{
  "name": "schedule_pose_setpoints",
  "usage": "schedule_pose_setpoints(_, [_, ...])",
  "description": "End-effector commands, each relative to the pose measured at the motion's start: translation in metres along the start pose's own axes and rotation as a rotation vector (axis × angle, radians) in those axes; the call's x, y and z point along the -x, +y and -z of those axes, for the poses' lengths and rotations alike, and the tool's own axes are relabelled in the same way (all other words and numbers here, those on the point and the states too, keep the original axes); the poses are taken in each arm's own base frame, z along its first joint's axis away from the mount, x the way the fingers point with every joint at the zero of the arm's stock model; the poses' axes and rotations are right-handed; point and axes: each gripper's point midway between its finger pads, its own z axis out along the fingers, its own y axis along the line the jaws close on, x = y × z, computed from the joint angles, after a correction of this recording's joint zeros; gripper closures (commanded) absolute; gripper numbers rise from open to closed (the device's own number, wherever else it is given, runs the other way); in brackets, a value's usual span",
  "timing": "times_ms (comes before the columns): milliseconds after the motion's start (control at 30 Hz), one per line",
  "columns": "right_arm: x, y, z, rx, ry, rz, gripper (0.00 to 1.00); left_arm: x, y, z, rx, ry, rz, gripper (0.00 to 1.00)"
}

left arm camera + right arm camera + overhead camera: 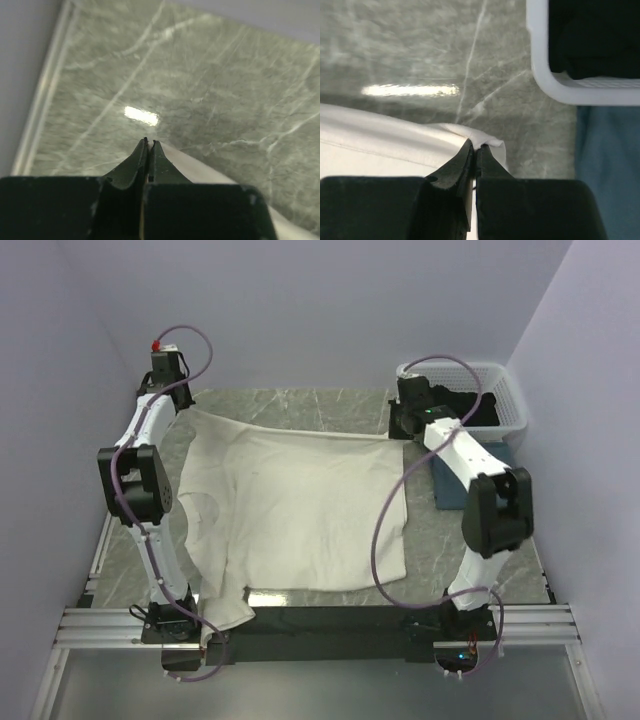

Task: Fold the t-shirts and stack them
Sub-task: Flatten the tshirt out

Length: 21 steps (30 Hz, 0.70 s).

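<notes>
A white t-shirt [295, 505] lies spread over the marble table, its near sleeve hanging over the front edge. My left gripper [186, 405] is shut on the shirt's far left corner; the left wrist view shows the cloth [200, 167] pinched between the closed fingertips [149, 142]. My right gripper [402, 432] is shut on the far right corner; the right wrist view shows the hem [485, 137] bunched at the closed tips [476, 146]. The far edge is stretched between the two grippers.
A white laundry basket [505, 390] with dark clothes stands at the back right, also in the right wrist view [540, 60]. A folded blue garment [450, 480] lies in front of it. Grey walls stand close on the left, back and right.
</notes>
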Motion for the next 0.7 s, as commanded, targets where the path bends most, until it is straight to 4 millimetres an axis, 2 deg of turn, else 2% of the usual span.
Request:
schedule_pose_setpoints(0, [0.041,-0.011,-0.030,-0.052,-0.111,-0.047,1.00,0.063,-0.002,0.003,-0.046,-0.185,0.108,0.99])
schedule_pose_setpoints(67, [0.050,-0.015,-0.043,-0.070,-0.121,-0.047,1.00,0.057,-0.007,-0.007,-0.087,-0.172,0.132,0.99])
schedule_pose_setpoints(100, [0.043,-0.018,-0.056,-0.087,-0.098,-0.038,1.00,0.053,-0.010,-0.015,-0.100,-0.166,0.149,0.99])
schedule_pose_setpoints(133, [0.044,-0.020,-0.061,-0.092,-0.098,-0.036,1.00,0.050,-0.012,-0.017,-0.111,-0.161,0.156,0.99])
schedule_pose_setpoints(333, [0.053,-0.026,-0.071,-0.091,-0.106,-0.030,1.00,0.042,-0.026,-0.027,-0.171,-0.136,0.190,0.99])
schedule_pose_setpoints(467, [0.052,-0.025,-0.070,-0.082,-0.114,-0.047,1.00,0.045,-0.026,-0.018,-0.190,-0.150,0.227,0.99])
schedule_pose_setpoints(600, [0.064,-0.026,-0.056,-0.082,-0.161,-0.078,1.00,0.064,-0.029,0.005,-0.236,-0.199,0.263,0.99])
schedule_pose_setpoints(667, [0.070,-0.028,-0.053,-0.086,-0.177,-0.082,1.00,0.071,-0.030,0.010,-0.243,-0.208,0.269,0.99])
